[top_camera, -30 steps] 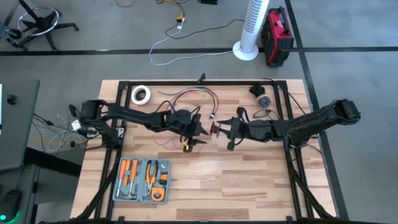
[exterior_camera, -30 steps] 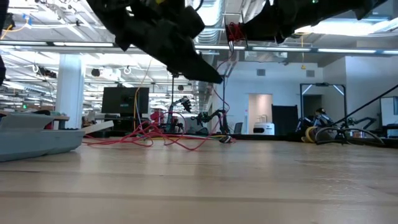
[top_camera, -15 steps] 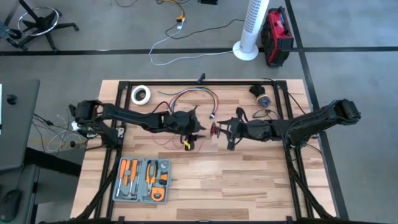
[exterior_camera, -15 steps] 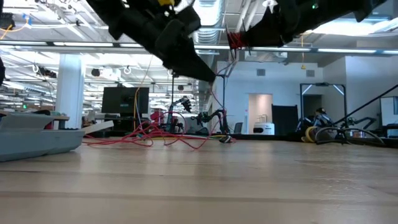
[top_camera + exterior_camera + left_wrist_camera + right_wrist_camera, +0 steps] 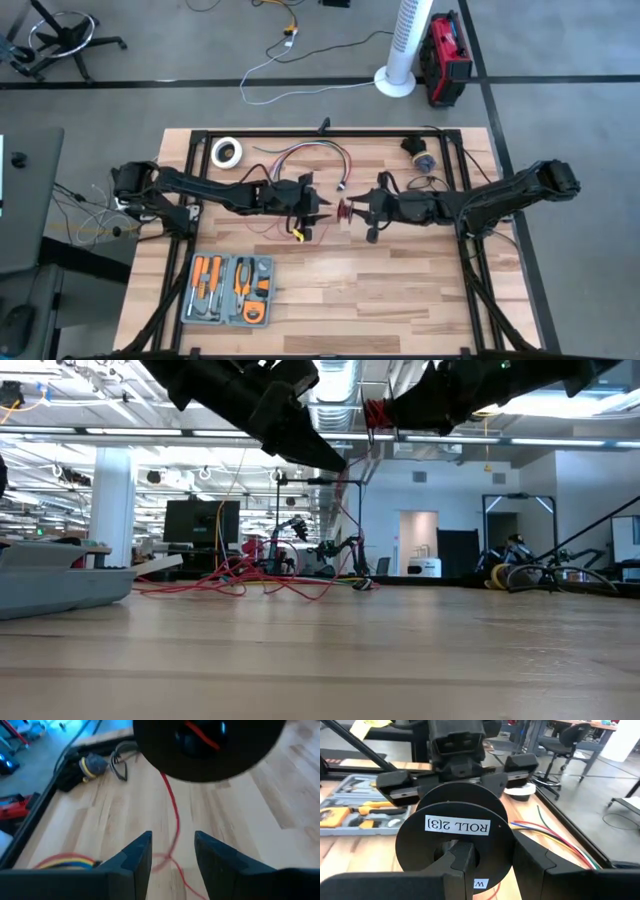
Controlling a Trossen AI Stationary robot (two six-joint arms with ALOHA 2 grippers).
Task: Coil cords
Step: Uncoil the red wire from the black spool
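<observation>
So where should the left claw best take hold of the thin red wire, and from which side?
Grip the red wire on the free stretch just below the black spool, before it reaches the table. That part runs nearly straight and lies between the open fingers of the left claw. So it should probably close there, coming from the left arm's own side, facing the spool.

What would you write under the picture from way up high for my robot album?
Two arms meet mid-table: the right gripper holds a black spool of red wire, the left gripper facing it.
</observation>
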